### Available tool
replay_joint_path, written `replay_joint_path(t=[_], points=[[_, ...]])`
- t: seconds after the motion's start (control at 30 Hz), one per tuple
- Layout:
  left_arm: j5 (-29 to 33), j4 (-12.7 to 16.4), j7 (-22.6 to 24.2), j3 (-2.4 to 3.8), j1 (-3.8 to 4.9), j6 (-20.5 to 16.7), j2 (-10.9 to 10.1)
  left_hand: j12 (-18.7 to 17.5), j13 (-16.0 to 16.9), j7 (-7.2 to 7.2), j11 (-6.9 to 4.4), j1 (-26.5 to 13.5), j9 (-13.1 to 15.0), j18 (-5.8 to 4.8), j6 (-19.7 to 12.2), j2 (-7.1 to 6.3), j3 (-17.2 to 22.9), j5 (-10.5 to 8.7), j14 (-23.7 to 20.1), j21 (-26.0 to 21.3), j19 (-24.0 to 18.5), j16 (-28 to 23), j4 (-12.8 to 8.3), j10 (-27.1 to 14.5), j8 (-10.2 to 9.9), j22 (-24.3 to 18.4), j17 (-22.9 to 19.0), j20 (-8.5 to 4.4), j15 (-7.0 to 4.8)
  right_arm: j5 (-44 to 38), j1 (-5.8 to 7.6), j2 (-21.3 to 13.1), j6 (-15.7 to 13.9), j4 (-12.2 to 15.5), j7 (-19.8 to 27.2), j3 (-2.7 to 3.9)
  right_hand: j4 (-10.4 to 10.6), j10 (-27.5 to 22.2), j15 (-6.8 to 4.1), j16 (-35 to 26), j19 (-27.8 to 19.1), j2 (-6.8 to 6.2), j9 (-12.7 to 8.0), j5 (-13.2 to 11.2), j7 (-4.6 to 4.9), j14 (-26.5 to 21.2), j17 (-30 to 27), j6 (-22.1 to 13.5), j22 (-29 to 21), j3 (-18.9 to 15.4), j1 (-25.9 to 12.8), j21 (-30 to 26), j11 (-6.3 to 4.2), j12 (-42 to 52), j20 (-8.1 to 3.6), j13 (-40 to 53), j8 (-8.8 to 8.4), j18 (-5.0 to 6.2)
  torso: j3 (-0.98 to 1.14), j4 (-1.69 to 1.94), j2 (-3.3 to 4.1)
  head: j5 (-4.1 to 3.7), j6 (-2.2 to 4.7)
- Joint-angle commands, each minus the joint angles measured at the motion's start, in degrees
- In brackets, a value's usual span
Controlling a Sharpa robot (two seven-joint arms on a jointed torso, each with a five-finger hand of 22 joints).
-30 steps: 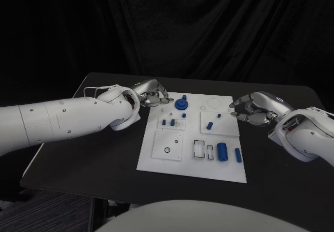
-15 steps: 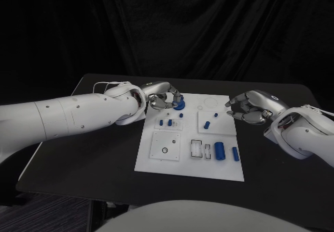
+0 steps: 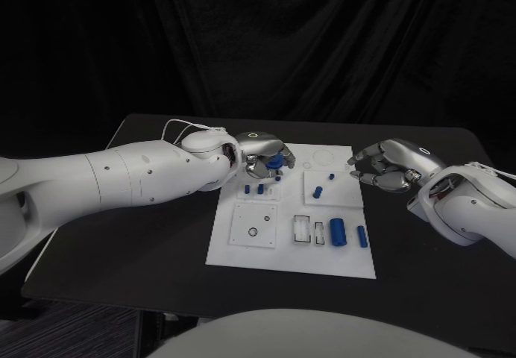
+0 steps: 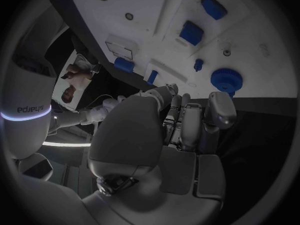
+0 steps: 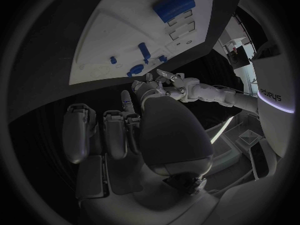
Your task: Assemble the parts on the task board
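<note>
**Left hand at the blue knob, right hand waiting off the board's edge**

Take the task board (image 3: 292, 257) as your reference, the white plate in the middle of the black table (image 3: 140, 246). Start at its near end: that strip is bare white. Just beyond it you see a square plate with a small ring (image 3: 256, 232) on the board's left half, and to its right two narrow slots, then a large blue cylinder (image 3: 340, 232) and a slimmer blue bar (image 3: 362, 236) lying near the right edge.

Moving farther up the board, you find a pair of short blue pegs (image 3: 256, 189) left of centre and a blue pin (image 3: 319, 192) on the right-hand square plate.

At the far end, your left hand (image 3: 258, 155) sits over the board's far-left corner, fingers part open above the round blue knob (image 3: 277, 160). In the left wrist view the knob (image 4: 224, 79) lies just past the fingertips (image 4: 220, 108); they are not yet around it.

Your right hand (image 3: 389, 167) hovers just off the board's far-right edge, over the table, fingers curled inward with nothing in them.
</note>
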Motion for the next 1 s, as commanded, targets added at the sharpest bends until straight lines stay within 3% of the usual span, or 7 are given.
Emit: replay_joint_path(t=[0.03,0.17,0.2,0.23,0.37,0.57,1.0], points=[[-9.2,-0.7,0.6,0.04,-0.42,-1.4,0.5,-0.1,-0.5,-0.64,-0.08,-0.8,-1.7,-0.15,-0.1,-0.04,-0.8,-0.86,0.7,0.5,0.8,0.4,0.2,0.4,-0.1,7.4,0.2,-0.1,0.02,-0.1,-0.15,-0.1,-1.4,0.1,0.2,0.04,-0.1,5.9,0.39,-0.3,2.4,0.18,-0.1,0.2,0.09,4.4,8.1,0.5,12.0,0.3,0.2,-0.2,0.39,0.2,0.26,15.1,-0.18,0.95,0.08,-0.11,0.04,-0.27,0.01],[-14.4,-1.2,0.0,0.04,-0.75,-2.8,0.8,-0.1,-1.4,-0.36,-0.5,-0.7,-3.3,-0.21,0.5,-0.19,-1.2,-0.94,0.8,0.6,1.2,0.3,-0.1,1.0,-0.1,7.5,-0.1,-0.31,-0.15,-0.1,-0.15,-0.3,-1.7,0.3,0.2,0.04,-0.2,5.9,0.39,-0.2,2.4,0.14,-0.1,0.3,0.08,4.4,8.1,0.5,12.0,0.3,0.2,-0.1,0.39,0.2,0.26,15.1,-0.19,0.94,0.08,-0.03,0.01,-0.68,0.01],[-15.3,-1.2,-0.2,0.04,-0.81,-2.9,0.9,-0.3,-2.1,-0.31,-1.75,-1.0,-4.9,-0.36,0.2,-0.47,-1.6,-1.77,0.7,1.1,1.9,0.0,-0.1,1.8,-0.1,7.7,-0.6,-0.63,-0.79,-0.1,-0.15,-0.4,-1.7,0.4,0.2,0.04,-0.2,5.9,0.38,-0.3,2.4,0.11,-0.1,0.3,0.07,4.4,8.1,0.5,12.0,0.3,0.2,-0.1,0.38,0.2,0.25,15.1,-0.19,0.93,0.1,-0.04,0.02,-0.74,0.01],[-16.1,-1.3,-0.6,0.04,-0.87,-2.9,0.9,-0.6,-2.6,-0.37,-2.21,-1.1,-5.7,-0.35,0.0,-0.56,-1.7,-2.05,0.3,0.9,2.0,-0.4,-0.1,1.9,-0.1,7.7,-1.4,-0.81,-1.08,-0.1,-0.14,-0.4,-1.7,0.4,0.1,0.04,-0.2,5.9,0.38,-0.3,2.4,0.11,-0.1,0.3,0.07,4.4,8.1,0.5,12.0,0.3,0.2,-0.1,0.38,0.2,0.25,15.1,-0.19,0.93,0.12,0.03,-0.01,-0.87,0.01],[-17.8,-1.5,-1.9,0.04,-1.01,-2.2,1.0,-2.2,-4.9,-0.27,-2.13,-2.2,-9.5,-0.3,-1.1,-1.01,-2.6,-2.7,-0.1,0.0,2.0,-1.1,0.1,1.9,-0.1,7.5,-2.8,-1.18,-1.3,-0.1,-0.14,-0.5,-1.7,0.4,0.1,0.04,-0.2,5.9,0.38,-0.3,2.4,0.11,-0.1,0.3,0.07,4.4,8.1,0.5,12.0,0.3,0.2,-0.1,0.38,0.2,0.25,15.1,-0.19,0.93,0.15,-0.05,0.03,-0.84,0.01],[-18.7,-2.0,-4.0,0.04,-1.16,-1.3,1.3,-3.4,-6.7,-0.5,-2.12,-2.7,-12.8,-0.25,-1.5,-0.9,-3.8,-3.11,-0.3,-0.9,2.1,-1.5,0.1,2.2,-0.2,7.4,-3.7,-1.36,-1.36,-0.1,-0.15,-0.3,-1.4,0.4,-0.1,0.04,-0.2,5.9,0.38,-0.3,2.4,0.11,-0.1,0.3,0.07,4.4,8.1,0.5,12.0,0.3,0.2,-0.1,0.38,0.2,0.25,15.1,-0.19,0.93,0.12,-0.24,0.08,-0.6,0.01],[-19.0,-4.1,-5.2,0.05,-2.4,-0.9,2.4,-3.7,-8.4,-1.19,-2.26,-2.8,-15.6,-0.27,1.7,-0.37,-4.8,-3.16,-0.3,-1.5,2.5,-1.6,-0.4,3.9,0.5,7.5,-4.3,-1.44,-1.43,-0.1,-0.15,-0.4,-0.9,0.5,-0.5,0.04,-0.3,5.9,0.37,-0.3,2.4,0.03,-0.1,0.4,0.07,4.4,8.0,0.6,12.0,0.4,0.3,-0.2,0.37,0.2,0.24,15.1,-0.2,0.95,0.16,-0.36,0.17,-0.95,0.01]])
